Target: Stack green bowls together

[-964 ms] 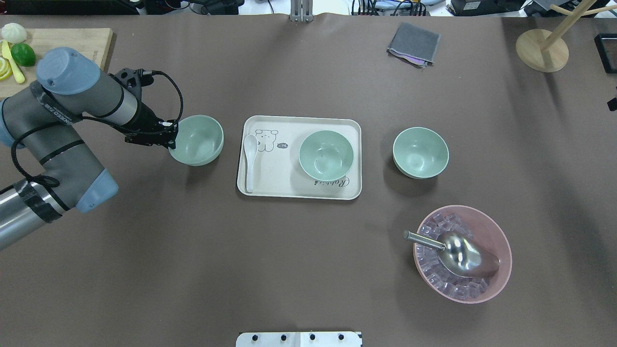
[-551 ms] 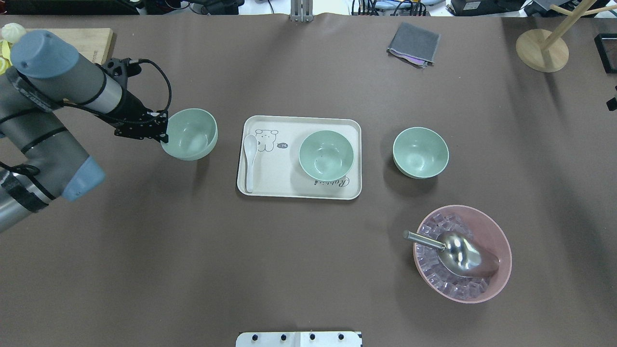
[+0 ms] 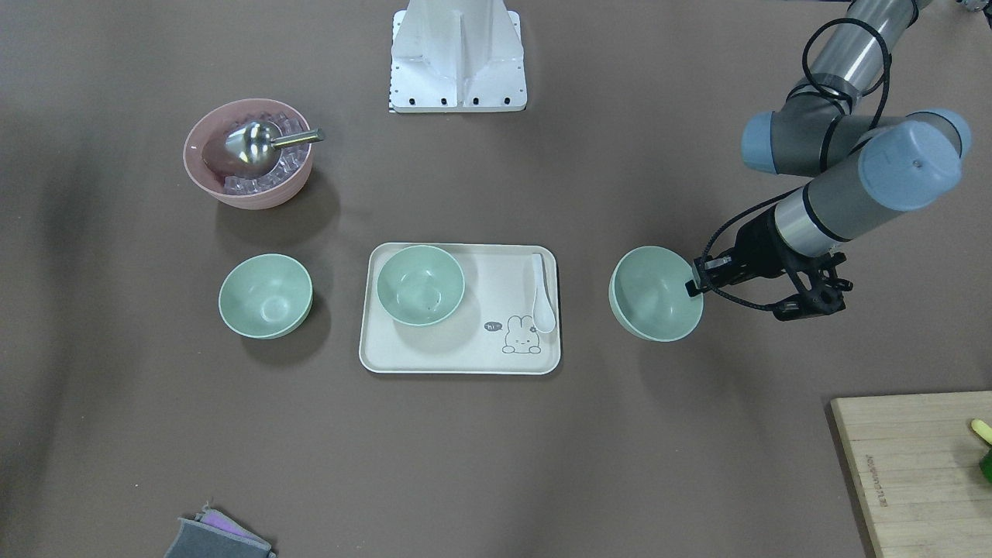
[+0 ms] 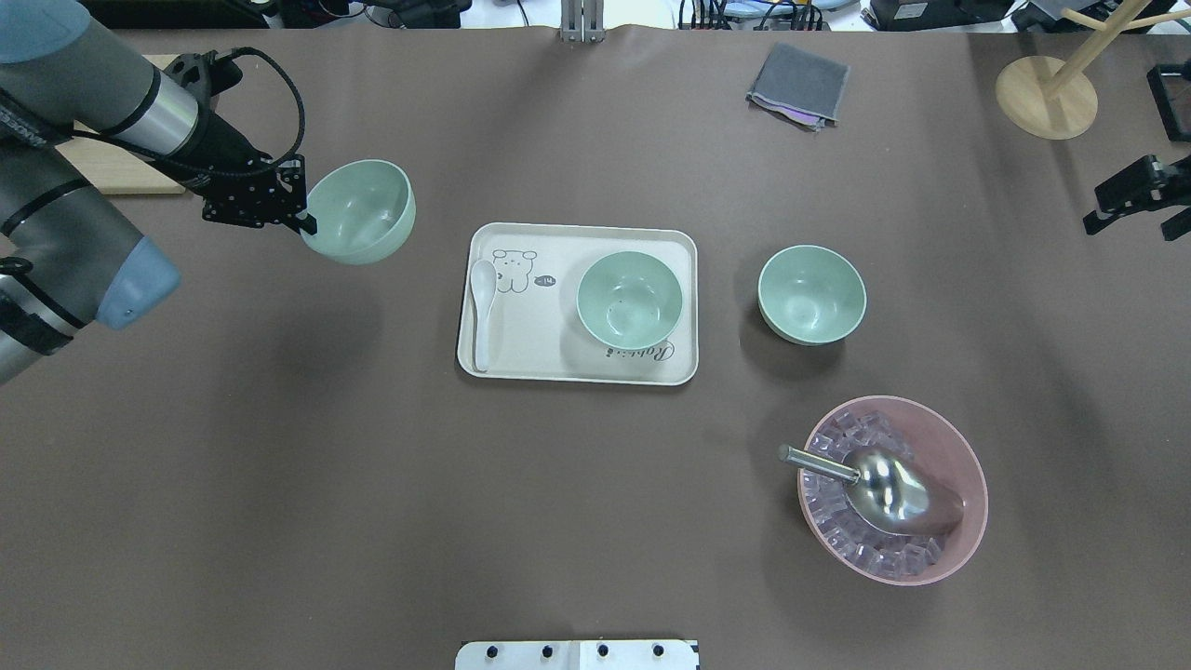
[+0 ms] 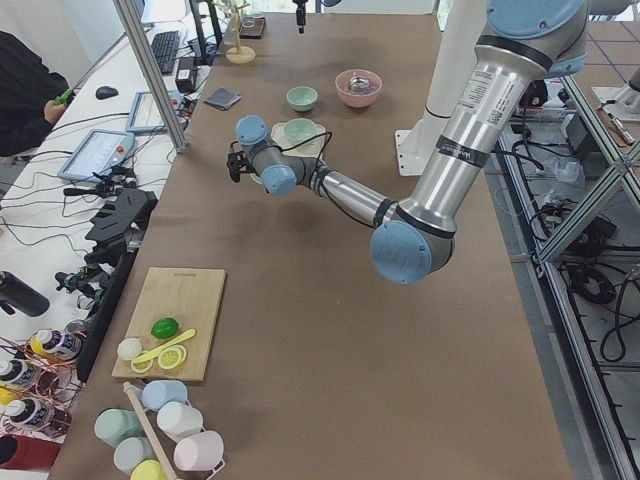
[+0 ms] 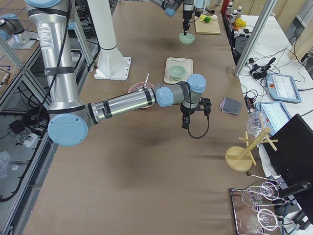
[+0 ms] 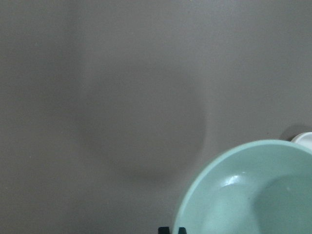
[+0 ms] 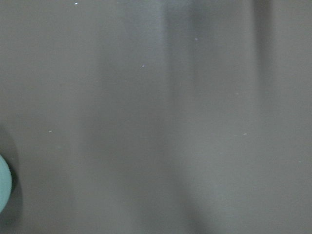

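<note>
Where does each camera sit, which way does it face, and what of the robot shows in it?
Overhead: behind robot, facing forward and down on table; left arm, left gripper holding bowl, right gripper at edge.
Front-facing: across table, facing robot; base, left arm.
Exterior left: table's left end; left arm near.
Exterior right: opposite end; right arm near.
Left wrist: down onto that bowl; fingertips.
Right wrist: down onto table; no robot parts.
Overhead and front-facing share the tray.
</note>
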Motion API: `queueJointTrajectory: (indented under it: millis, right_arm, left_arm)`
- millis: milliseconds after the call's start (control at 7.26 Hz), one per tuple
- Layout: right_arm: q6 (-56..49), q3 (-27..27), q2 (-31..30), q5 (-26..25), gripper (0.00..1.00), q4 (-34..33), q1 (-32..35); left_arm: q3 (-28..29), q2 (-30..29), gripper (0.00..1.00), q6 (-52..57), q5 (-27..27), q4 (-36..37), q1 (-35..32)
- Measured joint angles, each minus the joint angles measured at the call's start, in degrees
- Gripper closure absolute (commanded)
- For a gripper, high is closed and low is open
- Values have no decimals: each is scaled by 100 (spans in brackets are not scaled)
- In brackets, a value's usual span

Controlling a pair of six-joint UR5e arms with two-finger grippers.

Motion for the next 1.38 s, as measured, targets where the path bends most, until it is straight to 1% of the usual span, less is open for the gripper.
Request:
queueJointTrajectory:
  millis: [138,275,413,688,826,1101,1377]
  right_arm:
    - [688,60,4,-100,0,481,-387]
    - [1156,87,31,-165,0,809,-684]
    - [1385,95,95,-193,0,946,-882]
    - [1610,39,356,-272,0,1010,-1236]
    - [1760,-12,548,-413,0,1014,-1444]
    - [2038,-202,870,-697,0,1019,-1787]
    - [2097,-481,1155,-796,0,1020,-1923]
  left_arm:
    - [52,-265,100,-406,105,1,96]
    - [76,-533,100,-850,366,-1,332]
    - [81,-753,100,-1245,710,-9,664]
    - [105,-1155,100,-1941,1368,-19,1270]
    - [143,-1355,100,-2209,1548,-18,1477]
    - [181,-1644,100,-2583,1832,-16,1781]
    - [200,-1727,100,-2668,1936,-27,1886]
